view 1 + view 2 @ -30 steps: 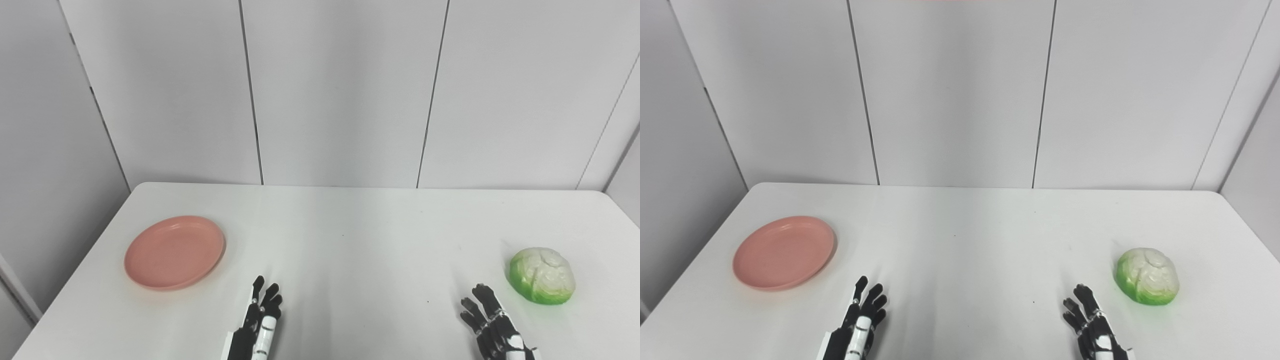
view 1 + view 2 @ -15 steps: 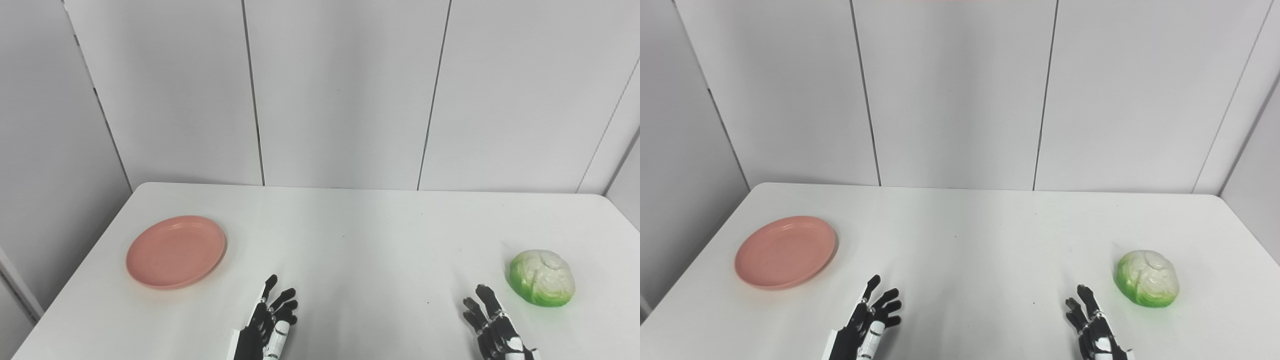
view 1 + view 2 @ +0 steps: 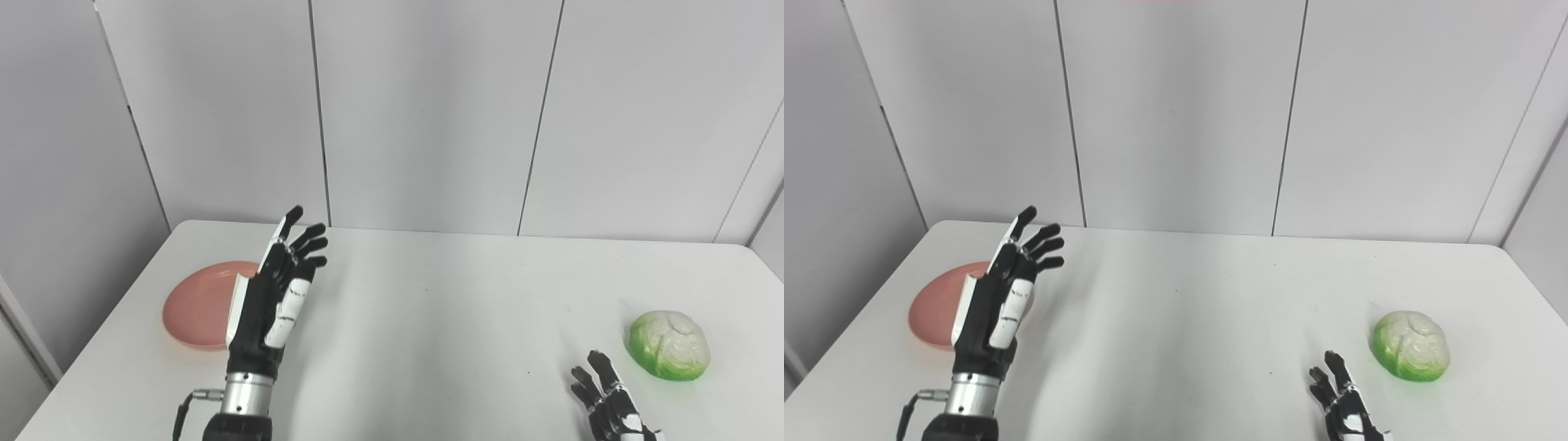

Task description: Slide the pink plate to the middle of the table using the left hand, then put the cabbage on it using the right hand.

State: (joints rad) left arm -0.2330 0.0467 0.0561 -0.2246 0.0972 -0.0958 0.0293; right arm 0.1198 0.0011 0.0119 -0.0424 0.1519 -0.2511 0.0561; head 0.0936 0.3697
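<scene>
The pink plate (image 3: 195,306) lies flat near the table's left edge, its right part hidden behind my left hand (image 3: 275,288). That hand is raised above the table with its fingers spread, open and holding nothing. The green and white cabbage (image 3: 670,345) rests on the table at the right. My right hand (image 3: 606,395) sits low at the bottom edge, left of and nearer than the cabbage, fingers apart and empty.
The white table (image 3: 429,306) ends in a rounded left edge close beside the plate. Grey wall panels (image 3: 429,110) stand right behind the far edge. A cable (image 3: 184,407) hangs at my left wrist.
My left hand has risen from the bottom edge and moved forward and left, now in front of the plate's right side. The right hand has barely moved. The view has shifted slightly.
</scene>
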